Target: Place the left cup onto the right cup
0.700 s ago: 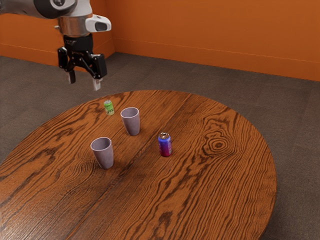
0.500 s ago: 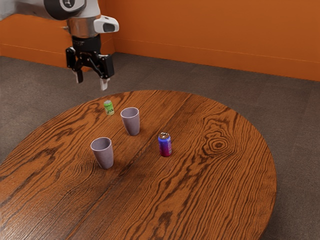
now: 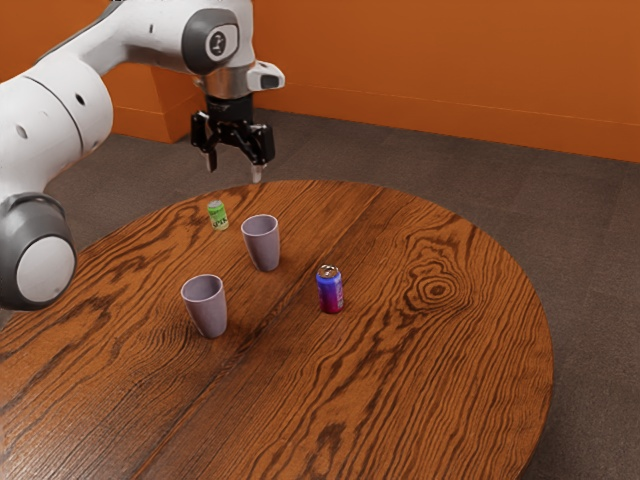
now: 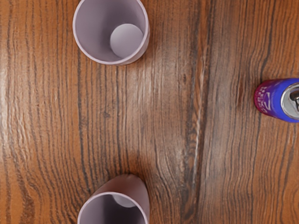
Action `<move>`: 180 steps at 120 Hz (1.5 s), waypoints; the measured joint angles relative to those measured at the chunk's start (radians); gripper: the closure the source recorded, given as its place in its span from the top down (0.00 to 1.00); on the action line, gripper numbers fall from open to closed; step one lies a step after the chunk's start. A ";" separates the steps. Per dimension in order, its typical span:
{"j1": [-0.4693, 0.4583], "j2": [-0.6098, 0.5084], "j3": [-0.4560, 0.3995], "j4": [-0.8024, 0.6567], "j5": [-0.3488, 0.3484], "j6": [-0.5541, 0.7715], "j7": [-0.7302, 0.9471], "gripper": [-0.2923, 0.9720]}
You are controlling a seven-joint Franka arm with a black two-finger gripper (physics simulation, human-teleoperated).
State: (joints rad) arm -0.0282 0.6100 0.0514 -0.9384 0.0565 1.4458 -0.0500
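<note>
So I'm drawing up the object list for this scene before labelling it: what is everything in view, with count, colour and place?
cups: 2, pale lilac, upright on the table and apart; the nearer cup toward the front, the farther cup behind it
green can: 1, green, upright, just to the exterior view's left of the farther cup
blue can: 1, blue and magenta with a silver top, upright, to the exterior view's right of both cups
table: 1, round, brown wood grain, under all of these
wall: 1, orange, behind
floor: 1, grey, around the table
arm: 1, white and grey, from the exterior view's left
gripper: 1, black, open, empty, in the air above the table's far part
</note>
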 joint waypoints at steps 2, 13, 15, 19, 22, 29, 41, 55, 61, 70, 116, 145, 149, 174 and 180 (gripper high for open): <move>0.000 0.007 0.000 0.001 0.000 0.004 0.000 0.77; -0.003 0.059 -0.002 0.034 0.000 0.028 0.000 0.77; -0.003 0.074 -0.002 0.053 0.000 0.032 0.000 0.77; -0.004 0.104 -0.002 0.092 0.000 0.040 0.001 0.77; -0.005 0.129 -0.003 0.121 0.000 0.045 0.001 0.77; -0.006 0.196 -0.002 0.184 0.000 0.055 0.001 0.77; -0.008 0.265 -0.005 0.233 0.000 0.089 0.002 0.77; -0.007 0.292 -0.032 0.240 0.000 0.144 0.003 0.77; -0.007 0.302 -0.035 0.238 0.000 0.168 0.003 0.77; -0.007 0.315 -0.037 0.234 -0.001 0.204 0.003 0.77; 0.022 0.328 -0.032 0.129 -0.002 0.303 0.005 0.77; 0.054 0.342 -0.025 0.136 -0.002 0.370 0.006 0.77; 0.057 0.346 -0.026 0.137 -0.002 0.377 0.006 0.77; 0.060 0.376 -0.033 0.127 -0.004 0.410 0.006 0.77; 0.061 0.383 -0.034 0.117 -0.004 0.417 0.005 0.77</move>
State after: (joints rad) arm 0.0330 0.9927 0.0175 -0.8217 0.0523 1.8629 -0.0448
